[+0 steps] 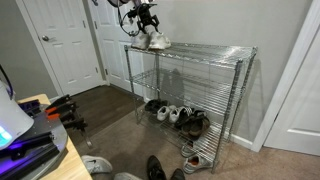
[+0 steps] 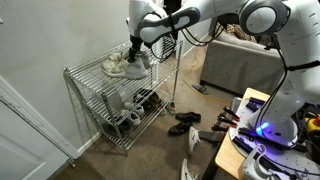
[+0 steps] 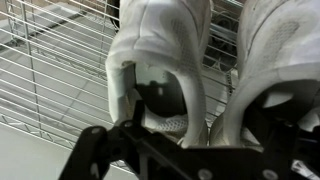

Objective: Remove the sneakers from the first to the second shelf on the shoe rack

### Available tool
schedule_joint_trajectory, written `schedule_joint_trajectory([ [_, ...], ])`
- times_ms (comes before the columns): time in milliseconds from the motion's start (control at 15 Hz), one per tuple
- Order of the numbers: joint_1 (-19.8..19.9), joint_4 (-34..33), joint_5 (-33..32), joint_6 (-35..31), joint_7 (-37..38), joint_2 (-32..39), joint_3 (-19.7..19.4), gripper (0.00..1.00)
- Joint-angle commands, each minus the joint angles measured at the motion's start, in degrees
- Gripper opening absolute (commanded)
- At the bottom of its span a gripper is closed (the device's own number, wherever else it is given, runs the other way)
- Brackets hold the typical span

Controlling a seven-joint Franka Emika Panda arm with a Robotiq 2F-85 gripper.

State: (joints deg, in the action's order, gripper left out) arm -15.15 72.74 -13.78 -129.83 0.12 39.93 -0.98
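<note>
Claw (image 2: 139, 51) hangs released at sneakers (image 1: 153, 41) on top tier (image 1: 212, 50); the pickup is not yet made, and next likely needs clenching a heel, then lowering to second shelf (image 1: 188, 80).

Dim soft indoor light; sneakers (image 3: 165, 60) blown white, blurry.

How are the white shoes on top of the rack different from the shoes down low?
The sneakers are all white; the lower shoes are mixed, some black, some white. The sneakers sit on the top tier of the shoe rack; the lower shoes sit on a low tier. The gripper is right at the sneakers, far from the lower shoes. Both lots rest on the same chrome wire rack.
</note>
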Motion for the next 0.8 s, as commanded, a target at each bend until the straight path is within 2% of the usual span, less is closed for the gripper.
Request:
schedule_joint_trajectory([
  [0, 0.7, 4.4, -0.3, 1.3, 1.3, -2.6, 0.5, 1.00],
  [133, 1.4, 5.0, 1.1, 2.2, 0.3, -2.5, 1.5, 1.00],
  [333, 3.2, 5.1, 4.9, 7.2, -3.0, -2.3, 4.5, 1.00],
  [400, 3.7, 5.1, 5.9, 8.6, -3.7, -2.4, 5.2, 0.75],
  [467, 4.1, 4.7, 6.6, 10.0, -4.5, -2.4, 5.8, 0.73],
  [733, 5.1, 3.7, 8.2, 14.1, -5.2, -2.5, 6.3, 0.47],
])
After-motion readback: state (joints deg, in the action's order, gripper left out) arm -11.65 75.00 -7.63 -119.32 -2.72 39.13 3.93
